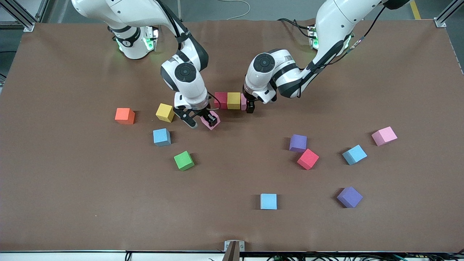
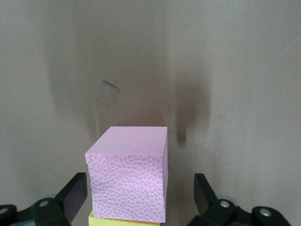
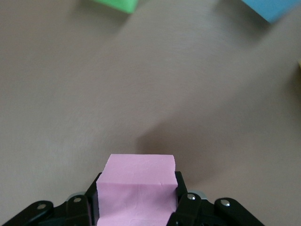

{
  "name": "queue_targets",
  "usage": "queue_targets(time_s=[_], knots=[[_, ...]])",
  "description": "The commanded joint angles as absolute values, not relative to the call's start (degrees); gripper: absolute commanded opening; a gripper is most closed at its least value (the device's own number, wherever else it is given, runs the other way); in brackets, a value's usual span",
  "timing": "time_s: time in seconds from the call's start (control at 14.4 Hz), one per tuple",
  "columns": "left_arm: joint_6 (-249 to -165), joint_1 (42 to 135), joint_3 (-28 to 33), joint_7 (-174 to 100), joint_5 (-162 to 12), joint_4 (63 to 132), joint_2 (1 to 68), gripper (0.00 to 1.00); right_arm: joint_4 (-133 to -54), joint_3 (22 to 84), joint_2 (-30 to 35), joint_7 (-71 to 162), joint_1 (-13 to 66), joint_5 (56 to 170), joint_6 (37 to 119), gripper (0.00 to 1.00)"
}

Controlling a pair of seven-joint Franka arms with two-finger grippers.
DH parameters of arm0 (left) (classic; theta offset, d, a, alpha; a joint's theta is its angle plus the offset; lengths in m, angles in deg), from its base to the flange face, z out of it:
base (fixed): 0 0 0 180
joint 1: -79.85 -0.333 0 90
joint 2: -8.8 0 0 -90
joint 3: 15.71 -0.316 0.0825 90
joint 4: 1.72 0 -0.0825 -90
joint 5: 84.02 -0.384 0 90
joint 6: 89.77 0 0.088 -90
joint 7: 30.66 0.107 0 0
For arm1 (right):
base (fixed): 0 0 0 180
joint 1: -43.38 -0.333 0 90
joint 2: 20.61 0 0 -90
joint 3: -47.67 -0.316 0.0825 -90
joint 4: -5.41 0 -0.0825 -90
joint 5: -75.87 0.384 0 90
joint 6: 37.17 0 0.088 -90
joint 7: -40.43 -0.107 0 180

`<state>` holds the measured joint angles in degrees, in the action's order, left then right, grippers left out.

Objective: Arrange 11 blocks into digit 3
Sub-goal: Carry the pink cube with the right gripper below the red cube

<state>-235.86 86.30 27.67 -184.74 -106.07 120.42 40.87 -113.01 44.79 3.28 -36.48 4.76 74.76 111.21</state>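
Right end effector (image 1: 201, 120) is clamping its fingers on a pink matte foam cube (image 1: 211, 120) low over the brown table (image 1: 72, 203), just nearer the front camera than the row's dark-red end; the right wrist view is showing the cube (image 3: 137, 188) pinched flat between both pads, a grip that looks suited to carrying it toward the figure. Left end effector (image 1: 249, 107) is standing with fingers spread wide at the row's other end, straddling but not touching a second pink foam cube (image 2: 129, 172) that is sitting against the yellow foam cube (image 1: 233, 100), so that cube appears released. The row is reading dark-red foam cube (image 1: 220, 99), yellow, pink, probably the top bar of the 3. Loose cubes are lying scattered: orange (image 1: 124, 115), yellow (image 1: 165, 112), blue (image 1: 161, 137) and green (image 1: 183, 160) toward the right arm's end; purple (image 1: 298, 143), red (image 1: 307, 159), blue (image 1: 354, 154), pink (image 1: 384, 136), purple (image 1: 349, 197) toward the left arm's end; a light-blue one (image 1: 268, 201) nearest the camera. Most of the digit is yet to be built.
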Motion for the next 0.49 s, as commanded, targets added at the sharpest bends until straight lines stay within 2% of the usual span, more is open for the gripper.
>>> queue_targets(time_s=[0.0, 0.28, 0.42], knots=[[-234.4, 86.4, 27.6, -186.1, -108.0, 119.3, 41.0, 1.0, -112.2, 44.9, 3.9, -23.5, 4.4, 74.0, 110.4, 0.0], [-231.7, 85.5, 28.1, -186.3, -107.7, 118.9, 36.8, 1.0, -111.4, 44.9, 4.2, -15.9, 3.5, 73.9, 108.5, 0.0], [-231.5, 85.5, 28.3, -186.1, -107.2, 118.9, 34.6, 1.0, -108.4, 44.9, 6.1, -12.6, 3.0, 73.7, 107.6, 0.0]])
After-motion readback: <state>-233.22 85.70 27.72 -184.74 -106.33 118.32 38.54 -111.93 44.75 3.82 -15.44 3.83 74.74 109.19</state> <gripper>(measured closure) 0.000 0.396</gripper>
